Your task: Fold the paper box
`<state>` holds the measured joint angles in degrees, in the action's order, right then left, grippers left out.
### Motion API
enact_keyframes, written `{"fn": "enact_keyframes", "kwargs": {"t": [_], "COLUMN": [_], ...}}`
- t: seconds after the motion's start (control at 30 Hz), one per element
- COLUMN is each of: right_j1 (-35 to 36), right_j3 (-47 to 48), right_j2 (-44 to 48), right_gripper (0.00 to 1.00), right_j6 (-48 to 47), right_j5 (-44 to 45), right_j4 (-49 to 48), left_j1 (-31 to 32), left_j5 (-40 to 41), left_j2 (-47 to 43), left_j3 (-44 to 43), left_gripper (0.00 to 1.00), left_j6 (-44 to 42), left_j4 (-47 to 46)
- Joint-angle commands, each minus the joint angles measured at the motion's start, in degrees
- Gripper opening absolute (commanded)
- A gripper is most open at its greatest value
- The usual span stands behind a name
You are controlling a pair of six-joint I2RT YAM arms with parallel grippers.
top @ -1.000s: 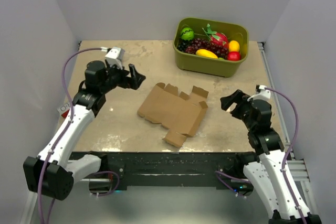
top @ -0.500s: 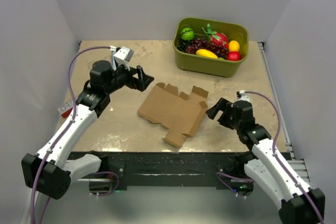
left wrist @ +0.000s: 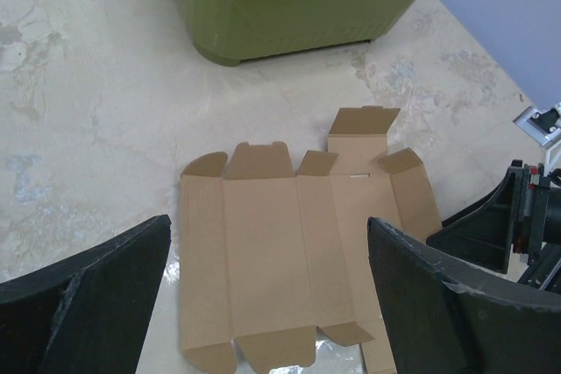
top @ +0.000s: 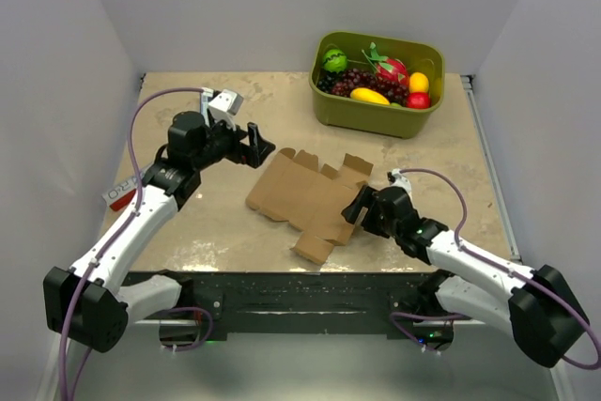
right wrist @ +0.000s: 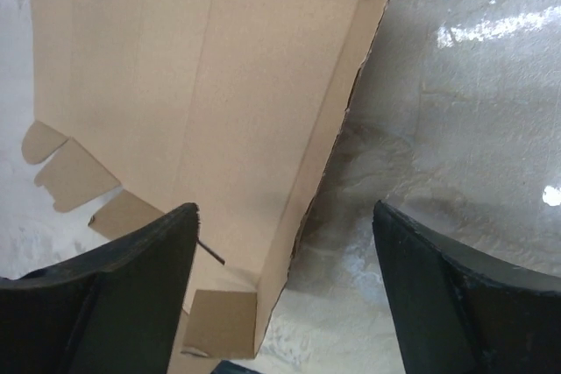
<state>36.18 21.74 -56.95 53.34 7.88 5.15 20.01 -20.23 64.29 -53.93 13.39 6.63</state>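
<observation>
Top view, paper box (top: 315, 196): a flat, unfolded brown sheet lying mid-table (top: 188, 223) between your two arms, with no print on it.
Top view, left gripper (top: 255, 147): its fingers are spread wide and hold nothing; it hangs just off the sheet's far-left corner.
Top view, right gripper (top: 357, 208): it sits low at the sheet's right edge; from here you cannot tell whether it touches the sheet.
Top view, green basket (top: 376, 119): it stands at the far right with toy fruit in it, apart from the sheet.
Top view, writing: a red-and-white tag (top: 117, 196) lies at the table's left edge, partly under the left arm; you can read "RO" and no more.
Left wrist view, paper box (left wrist: 298, 243): it lies panels up with its flaps splayed, below and between the open fingers; the cardboard is blank.
Right wrist view, right gripper (right wrist: 285, 216): its fingers stand wide apart and clamp nothing.
Right wrist view, paper box (right wrist: 202, 85): its right edge is lifted slightly off the table and runs between the fingers; it bears no lettering.
</observation>
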Motion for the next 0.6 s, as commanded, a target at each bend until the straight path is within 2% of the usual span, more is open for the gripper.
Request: {"fn": "enact_keyframes", "kwargs": {"t": [0.0, 0.03, 0.23, 0.37, 0.4, 0.43, 0.5, 0.57], "right_j1": [0.29, 0.29, 0.29, 0.29, 0.29, 0.29, 0.29, 0.29], "right_j3": [-1.08, -0.91, 1.03, 0.24, 0.41, 0.76, 2.43, 5.23], "right_j2": [-1.75, -2.20, -7.81, -8.27, -7.92, -7.57, -6.16, -5.02], "right_gripper": [0.79, 0.73, 0.59, 0.47, 0.35, 0.26, 0.16, 0.10], "right_j6": [1.07, 0.45, -2.28, -3.85, -4.82, -5.96, -10.17, -16.12], "right_j5": [4.33, 4.77, 5.13, 4.60, 4.69, 4.69, 4.60, 3.81], "right_j4": [-7.52, -7.78, -9.28, -10.51, -10.25, -9.90, -7.79, -5.34], "left_j1": [-0.06, -0.06, -0.06, -0.06, -0.06, -0.06, -0.06, -0.06], "left_j5": [1.51, 1.42, 0.81, -0.25, -0.77, -1.82, -3.06, -5.43], "left_j2": [0.05, 0.04, 0.57, 0.57, 0.57, 0.48, 0.40, 0.48], "left_j3": [0.05, 0.49, 0.58, 0.58, 0.67, 0.67, 0.85, 0.93], "left_gripper": [0.98, 0.98, 0.98, 0.98, 0.98, 0.98, 0.98, 0.98], "left_j6": [-2.22, -2.23, -2.66, -3.19, -3.45, -3.54, -3.81, -3.81], "left_j4": [-0.57, -0.66, -0.57, -0.74, -0.92, -1.27, -1.71, -2.50]}}
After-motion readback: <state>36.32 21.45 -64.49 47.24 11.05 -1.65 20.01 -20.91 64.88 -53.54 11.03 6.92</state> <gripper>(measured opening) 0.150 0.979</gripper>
